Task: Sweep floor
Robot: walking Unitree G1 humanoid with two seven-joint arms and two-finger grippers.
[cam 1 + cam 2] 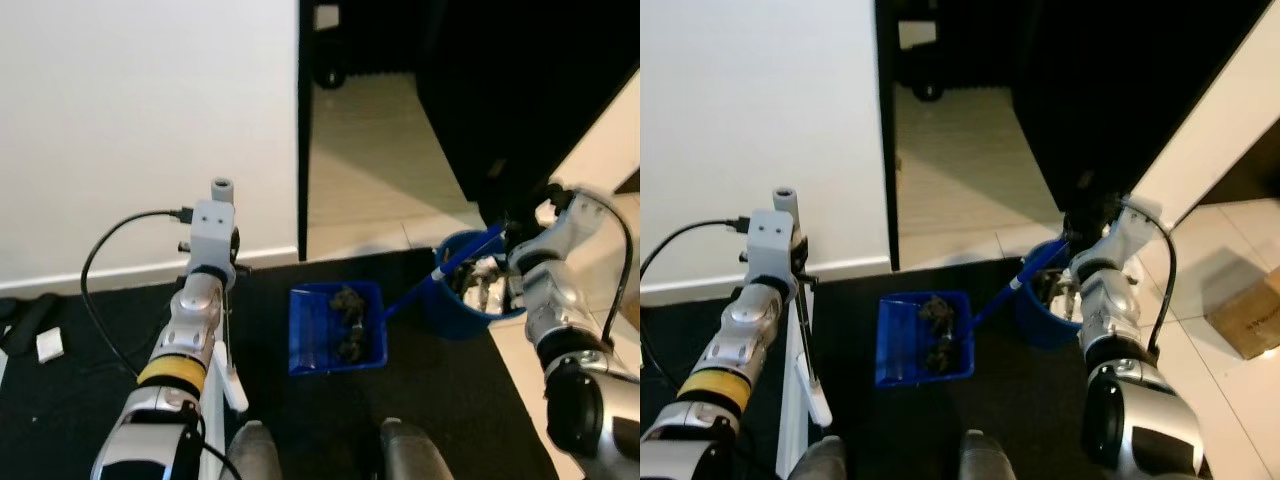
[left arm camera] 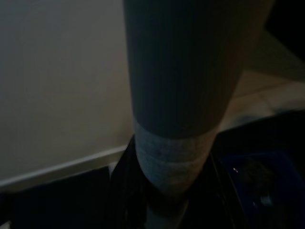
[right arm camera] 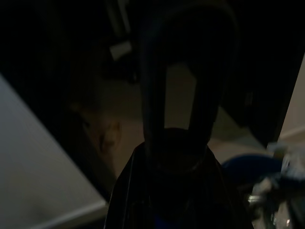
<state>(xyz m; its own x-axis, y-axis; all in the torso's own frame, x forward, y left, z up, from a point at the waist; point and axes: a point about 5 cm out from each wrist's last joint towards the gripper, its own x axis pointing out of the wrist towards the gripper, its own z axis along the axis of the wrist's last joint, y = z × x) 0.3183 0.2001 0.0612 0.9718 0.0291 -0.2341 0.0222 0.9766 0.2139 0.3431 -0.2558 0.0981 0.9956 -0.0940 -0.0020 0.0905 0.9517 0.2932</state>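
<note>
We see two silver jointed arms. The left arm (image 1: 185, 345) has a yellow band (image 1: 172, 371), a grey box-shaped wrist and a looping black cable (image 1: 100, 260). The right arm (image 1: 560, 300) carries a black cable and a dark rounded elbow.

Home interior, white wall (image 1: 130, 120), tiled floor (image 1: 370, 200)

Blue plastic dustpan (image 1: 336, 328), glossy; black mat (image 1: 420, 400) matt; tile floor (image 1: 370, 190) smooth

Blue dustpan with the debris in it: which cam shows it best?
Left eye view: the blue dustpan lies whole on the dark mat, debris and handle visible. The right eye view shows it too, slightly smaller. The left wrist view catches only a dim corner beside the broom handle; in the right wrist view I cannot make it out.
</note>
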